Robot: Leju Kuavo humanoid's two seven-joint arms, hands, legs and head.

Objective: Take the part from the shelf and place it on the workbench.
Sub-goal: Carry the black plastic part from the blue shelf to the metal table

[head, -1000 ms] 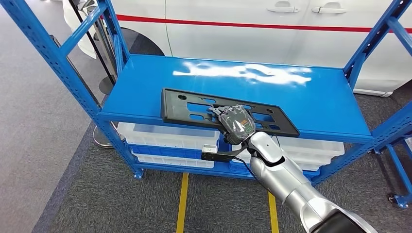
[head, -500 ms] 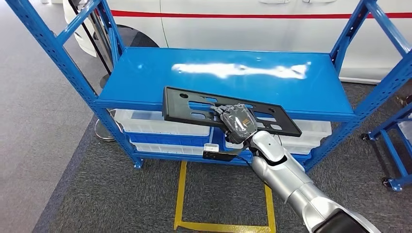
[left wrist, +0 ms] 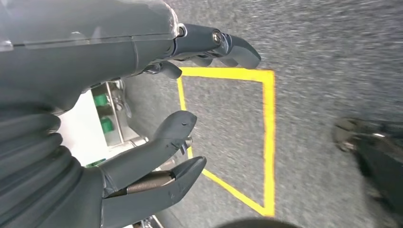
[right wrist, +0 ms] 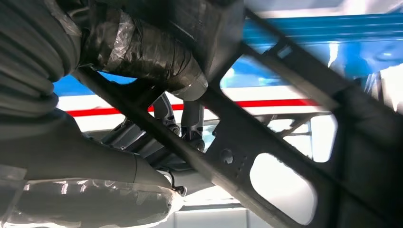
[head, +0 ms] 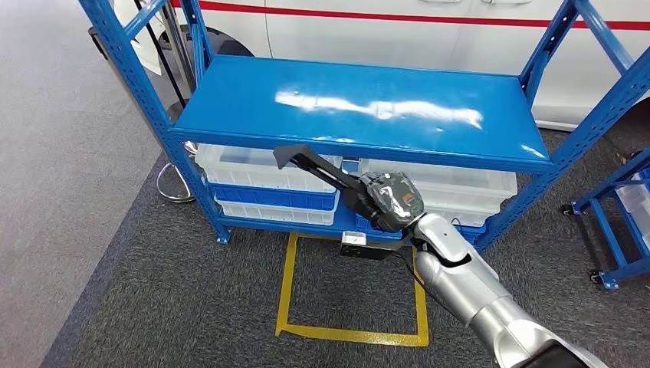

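My right hand (head: 389, 201) grips the black flat plastic part (head: 316, 169), a long frame with cut-out slots, and holds it clear of the blue shelf (head: 368, 103), in front of the shelf's front edge and seen nearly edge-on. In the right wrist view the part (right wrist: 285, 142) crosses the picture with my thumb (right wrist: 152, 61) pressed on it. My left hand (left wrist: 157, 118) hangs open over grey carpet, holding nothing.
The shelf's top board is bare and shiny. White and blue bins (head: 260, 180) sit on the lower level. Blue uprights (head: 146, 100) flank the shelf. A white car with a red stripe (head: 429, 23) stands behind. A yellow floor square (head: 349, 291) lies below.
The part has been drawn back toward me, tilting edge-on. The camera has shifted too, backing away from the shelf.
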